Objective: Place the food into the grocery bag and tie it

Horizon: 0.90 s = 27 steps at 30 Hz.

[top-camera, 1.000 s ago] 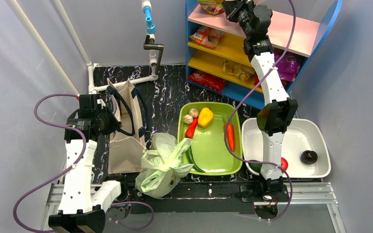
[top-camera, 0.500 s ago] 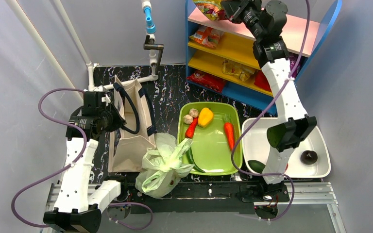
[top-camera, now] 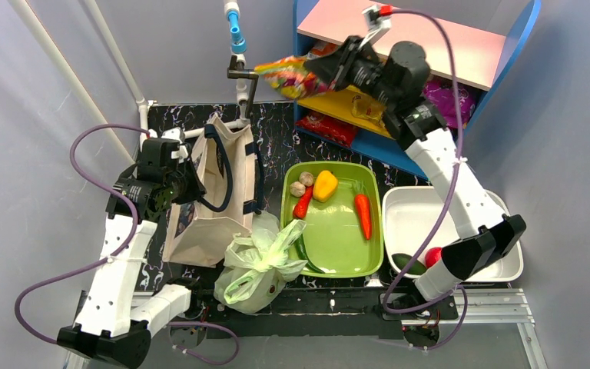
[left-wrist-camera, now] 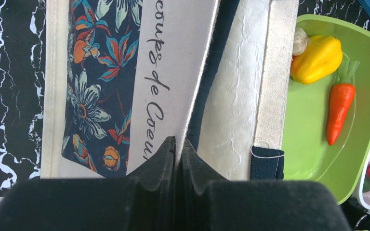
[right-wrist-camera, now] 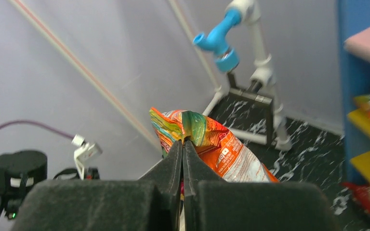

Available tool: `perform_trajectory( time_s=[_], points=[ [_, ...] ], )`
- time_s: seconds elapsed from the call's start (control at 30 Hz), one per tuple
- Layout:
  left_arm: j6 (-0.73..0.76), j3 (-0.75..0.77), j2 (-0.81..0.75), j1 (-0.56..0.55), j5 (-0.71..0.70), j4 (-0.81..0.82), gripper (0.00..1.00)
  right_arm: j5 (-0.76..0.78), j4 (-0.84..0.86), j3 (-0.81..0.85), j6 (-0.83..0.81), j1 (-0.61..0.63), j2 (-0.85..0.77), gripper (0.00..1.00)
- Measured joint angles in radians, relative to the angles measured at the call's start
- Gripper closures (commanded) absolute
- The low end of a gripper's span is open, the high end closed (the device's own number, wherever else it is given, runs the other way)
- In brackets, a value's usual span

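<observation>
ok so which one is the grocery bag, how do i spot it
Find the green tray in the middle of the table; the grocery bag stands to its left. It is the stiff beige canvas tote with dark straps, unlike the thin, crumpled, pale-green plastic bag on its right.
</observation>
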Motion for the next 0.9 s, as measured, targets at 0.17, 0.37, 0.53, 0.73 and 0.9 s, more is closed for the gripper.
perform_trajectory(
  time_s=[0.17,0.37,0.53,0.73,0.9],
  points=[
    [0.008,0.006,0.008,-0.029,-0.010,0.001,1.00,-0.026,-0.006,-0.125,0.004,0.106,-0.024,0.99],
    [0.008,0.006,0.008,-0.046,-0.010,0.002,1.00,-0.054,0.001,-0.218,0.017,0.198,-0.035,0.99],
    [0.007,0.006,0.007,-0.055,-0.010,0.001,1.00,-0.090,0.011,-0.234,0.018,0.233,-0.021,0.99],
    [0.007,0.006,-0.005,-0.060,-0.010,0.000,1.00,-0.135,0.023,-0.192,0.009,0.248,0.072,0.99],
    [0.008,0.006,-0.021,-0.062,-0.011,-0.001,1.00,-0.159,0.016,-0.124,-0.014,0.267,0.184,0.99]
  ],
)
